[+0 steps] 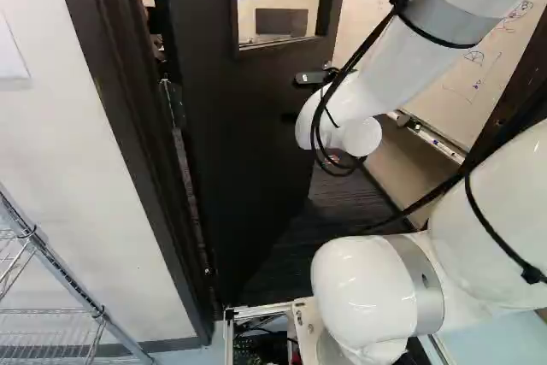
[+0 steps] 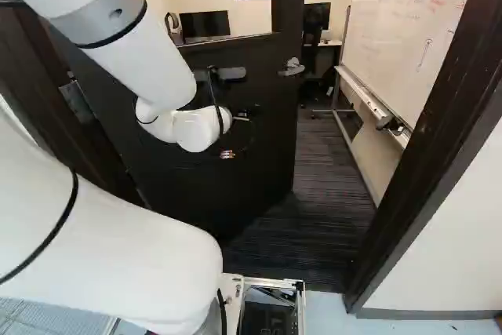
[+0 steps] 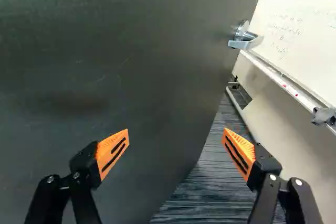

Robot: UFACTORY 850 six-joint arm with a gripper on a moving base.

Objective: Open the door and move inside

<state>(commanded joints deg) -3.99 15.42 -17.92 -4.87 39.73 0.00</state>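
One dark door (image 2: 263,166), partly open, before your tool (image 2: 236,136), fingers spread wide; one lever handle (image 3: 245,36) farther ahead, near the door's edge; striped carpet (image 2: 329,170); whiteboard (image 2: 423,29) beyond.

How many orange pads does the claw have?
2. One orange pad is in front of the dark door. The other orange pad is past the door's edge, above the striped carpet.
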